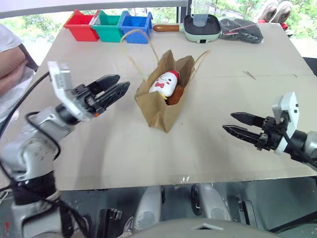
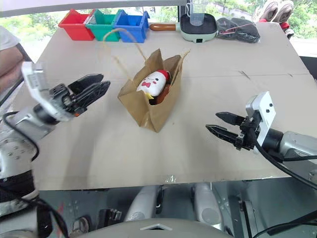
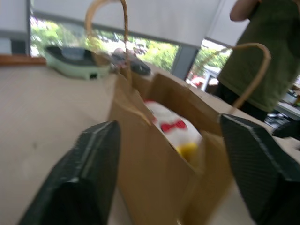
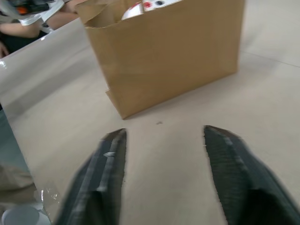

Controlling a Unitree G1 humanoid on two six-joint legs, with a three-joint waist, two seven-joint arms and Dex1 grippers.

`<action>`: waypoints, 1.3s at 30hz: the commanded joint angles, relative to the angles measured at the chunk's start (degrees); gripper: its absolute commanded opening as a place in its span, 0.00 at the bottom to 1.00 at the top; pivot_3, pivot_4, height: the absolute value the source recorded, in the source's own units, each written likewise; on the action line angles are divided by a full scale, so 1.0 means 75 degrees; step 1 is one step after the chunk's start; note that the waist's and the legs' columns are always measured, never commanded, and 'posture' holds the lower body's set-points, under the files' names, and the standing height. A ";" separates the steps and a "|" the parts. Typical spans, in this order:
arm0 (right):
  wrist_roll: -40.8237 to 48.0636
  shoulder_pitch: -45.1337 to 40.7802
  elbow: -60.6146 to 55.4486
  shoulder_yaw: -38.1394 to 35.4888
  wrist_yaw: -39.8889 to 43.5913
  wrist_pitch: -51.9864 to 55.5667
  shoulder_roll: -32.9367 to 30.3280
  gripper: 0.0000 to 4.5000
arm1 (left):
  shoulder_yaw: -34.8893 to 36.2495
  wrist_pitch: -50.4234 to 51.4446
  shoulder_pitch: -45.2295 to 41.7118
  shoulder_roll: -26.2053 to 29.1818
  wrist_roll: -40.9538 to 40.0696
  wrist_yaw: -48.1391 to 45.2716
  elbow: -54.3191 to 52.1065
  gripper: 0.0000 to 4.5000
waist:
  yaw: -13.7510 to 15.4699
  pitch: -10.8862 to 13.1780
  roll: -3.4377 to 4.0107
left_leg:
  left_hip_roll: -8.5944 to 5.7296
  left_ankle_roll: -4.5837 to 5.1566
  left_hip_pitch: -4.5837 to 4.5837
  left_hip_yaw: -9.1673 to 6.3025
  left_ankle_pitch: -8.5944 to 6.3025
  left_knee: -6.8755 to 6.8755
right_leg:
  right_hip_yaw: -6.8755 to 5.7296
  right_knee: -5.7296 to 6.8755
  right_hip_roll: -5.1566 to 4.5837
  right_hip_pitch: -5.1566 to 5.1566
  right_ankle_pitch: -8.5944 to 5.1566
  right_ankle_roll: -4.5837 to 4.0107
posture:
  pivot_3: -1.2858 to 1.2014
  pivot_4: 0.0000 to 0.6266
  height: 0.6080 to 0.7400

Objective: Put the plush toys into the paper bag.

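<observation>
Kraft paper bag [image 1: 166, 101] already holds both plush toys [image 1: 167, 85]; nothing seems left; left gripper [image 1: 115, 88] and right gripper [image 1: 237, 123] stand parted, empty.

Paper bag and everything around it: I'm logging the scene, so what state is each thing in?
paper bag: upright, mouth open, handles up
white plush toy: inside the bag, poking out
rust-brown plush toy: inside the bag, beside the white one
left gripper: open, empty, clear of the bag
right gripper: open, empty, clear of the bag
red, green and blue bins: upright in a row
</observation>
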 commanded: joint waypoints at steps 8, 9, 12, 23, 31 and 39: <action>-0.2573 -0.1742 0.1068 0.2608 -0.0184 -0.1041 0.1479 0.01 | -0.0528 -0.0293 0.1424 -0.0363 0.0587 0.0810 -0.1720 1.00 | 0.0098 -0.0003 -0.0001 | -0.0003 -0.0001 0.0004 0.0002 0.0001 0.0003 | 0.0014 -0.0005 -0.0002 0.0001 0.0001 -0.0003 | 0.52 0.24 1.00; -0.2920 -0.1914 0.1243 0.2913 -0.0072 -0.1216 0.1581 0.01 | -0.0790 -0.0347 0.1335 -0.0598 0.0733 0.1137 -0.1859 1.00 | 0.0114 -0.0003 -0.0002 | -0.0005 -0.0001 0.0002 0.0005 0.0001 0.0004 | 0.0011 -0.0005 0.0000 0.0001 0.0001 -0.0004 | 0.52 0.24 1.00; -0.3377 -0.2582 0.1777 0.3440 0.0092 -0.1527 0.2202 0.01 | -0.1646 -0.0644 0.1198 -0.1272 0.1544 0.2038 -0.2284 1.00 | 0.0150 -0.0002 -0.0001 | -0.0007 -0.0001 -0.0002 0.0005 0.0001 0.0004 | 0.0013 -0.0006 -0.0001 -0.0002 0.0003 -0.0004 | 0.52 0.24 1.00; -0.3929 -0.2978 0.2087 0.3755 0.0453 -0.1752 0.3025 0.01 | -0.3583 -0.1944 0.1158 -0.2499 0.4176 0.3456 -0.2505 1.00 | 0.0166 -0.0003 -0.0002 | -0.0025 -0.0001 -0.0001 -0.0002 0.0000 0.0004 | 0.0008 -0.0002 -0.0007 -0.0001 0.0004 -0.0004 | 0.52 0.24 1.00; -0.4000 -0.3058 0.1712 0.3847 0.0427 -0.1454 0.3150 0.01 | -0.4203 -0.2823 0.1726 -0.2981 0.4647 0.3107 -0.2527 1.00 | 0.0121 -0.0004 0.0000 | -0.0024 -0.0001 0.0003 -0.0002 0.0000 0.0003 | 0.0010 0.0002 -0.0004 -0.0001 0.0004 -0.0005 | 0.52 0.24 1.00; -0.4178 -0.3253 0.1853 0.4009 0.0594 -0.1458 0.3376 0.01 | -0.4146 -0.3108 0.1495 -0.3091 0.4960 0.3067 -0.2022 1.00 | 0.0153 -0.0004 -0.0001 | -0.0027 -0.0001 0.0001 -0.0001 0.0000 0.0014 | 0.0001 0.0003 -0.0003 0.0003 0.0004 -0.0005 | 0.52 0.24 1.00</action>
